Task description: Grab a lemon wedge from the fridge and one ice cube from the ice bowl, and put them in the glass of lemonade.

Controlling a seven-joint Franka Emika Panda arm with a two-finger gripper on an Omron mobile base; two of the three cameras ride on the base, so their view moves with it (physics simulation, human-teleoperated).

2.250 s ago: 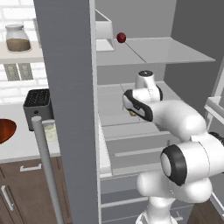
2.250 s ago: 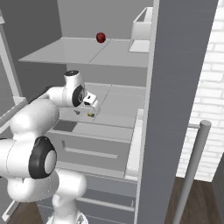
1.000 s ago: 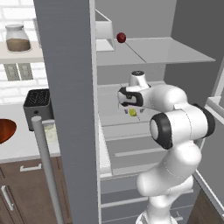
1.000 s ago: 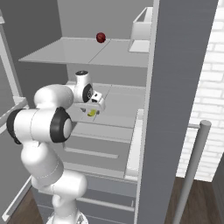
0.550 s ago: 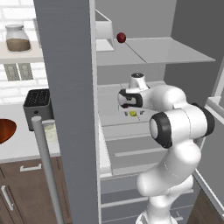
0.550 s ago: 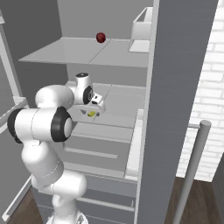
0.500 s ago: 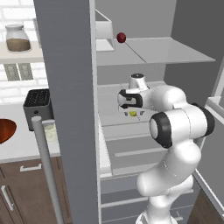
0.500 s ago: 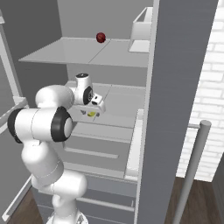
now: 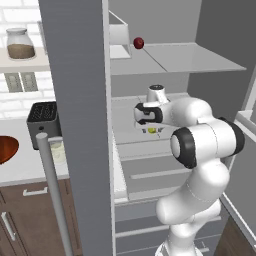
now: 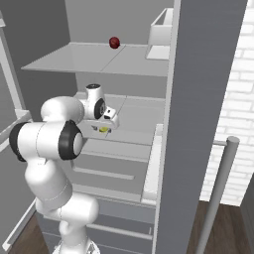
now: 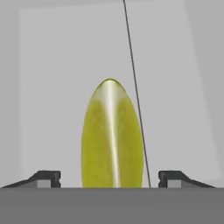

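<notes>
The fridge (image 9: 150,60) is seen with its doors swung open; the near door edge (image 9: 82,125) blocks a broad strip of the left base view, and the other door edge (image 10: 198,114) does the same in the right base view. The gripper (image 9: 151,129) is positioned low over the middle shelf (image 9: 125,112), pointing down. The lemon wedge (image 11: 112,135) is found lying on that shelf directly between the finger tips (image 11: 46,178); in the hand view a gap is visible on each side of it, so the jaws are spread and not yet touching it. Its lower end is cut off at the bottom of that view. In the base views the lemon wedge (image 10: 103,129) appears only as a small yellow spot beneath the hand. A small dark red round fruit (image 9: 138,43) is noted on the upper shelf. The ice bowl (image 9: 6,149) is cut off by the left frame edge on the counter. The glass of lemonade (image 9: 56,150) is largely hidden behind the silver door handle (image 9: 52,190), beside the black toaster (image 9: 44,122). No ice cube can be made out.
</notes>
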